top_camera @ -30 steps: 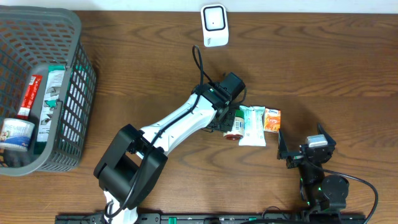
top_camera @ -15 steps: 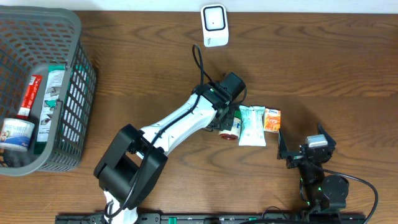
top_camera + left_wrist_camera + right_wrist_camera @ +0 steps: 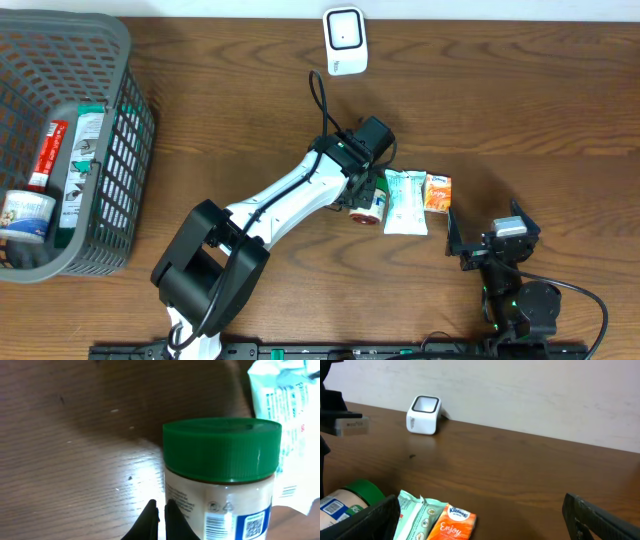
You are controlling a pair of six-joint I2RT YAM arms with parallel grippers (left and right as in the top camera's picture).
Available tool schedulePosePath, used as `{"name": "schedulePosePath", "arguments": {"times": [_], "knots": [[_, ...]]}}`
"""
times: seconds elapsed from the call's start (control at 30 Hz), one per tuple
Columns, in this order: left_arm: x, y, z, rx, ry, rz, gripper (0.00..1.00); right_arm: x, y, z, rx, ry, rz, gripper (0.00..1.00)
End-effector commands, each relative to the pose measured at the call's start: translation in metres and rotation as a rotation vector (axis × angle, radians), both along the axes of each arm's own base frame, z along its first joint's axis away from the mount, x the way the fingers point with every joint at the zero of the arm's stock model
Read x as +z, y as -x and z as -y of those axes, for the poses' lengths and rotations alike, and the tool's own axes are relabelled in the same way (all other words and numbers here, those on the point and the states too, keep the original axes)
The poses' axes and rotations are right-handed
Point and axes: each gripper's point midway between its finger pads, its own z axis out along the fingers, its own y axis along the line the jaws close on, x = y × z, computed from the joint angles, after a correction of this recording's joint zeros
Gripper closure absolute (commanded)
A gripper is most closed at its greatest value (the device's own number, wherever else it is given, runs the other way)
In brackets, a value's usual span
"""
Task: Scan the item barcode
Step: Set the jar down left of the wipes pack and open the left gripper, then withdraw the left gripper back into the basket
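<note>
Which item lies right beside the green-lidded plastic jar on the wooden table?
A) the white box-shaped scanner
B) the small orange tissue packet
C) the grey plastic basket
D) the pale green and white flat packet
D: in the overhead view the pale green and white flat packet lies right alongside the green-lidded plastic jar, and the small orange tissue packet lies on the far side of that packet.

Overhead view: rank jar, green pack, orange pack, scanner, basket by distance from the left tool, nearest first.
1. jar, right beside the left tool
2. green pack, just right of the jar
3. orange pack, further right
4. scanner, table's far edge
5. basket, far left
</note>
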Motion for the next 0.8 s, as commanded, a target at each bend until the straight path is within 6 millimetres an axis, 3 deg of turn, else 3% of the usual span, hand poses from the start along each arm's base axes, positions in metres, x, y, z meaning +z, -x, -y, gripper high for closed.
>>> {"name": "schedulePosePath", "arguments": {"times": [0.0, 0.77], "knots": [[-0.007, -0.003, -0.007, 0.003, -0.042, 0.013, 0.92, -0.001, 0.0, -0.002, 0.008, -0.014, -0.005, 0.01], [-0.006, -0.009, -0.019, 0.012, -0.093, 0.036, 0.93, -0.001, 0.0, -0.002, 0.008, -0.014, -0.005, 0.01]]}}
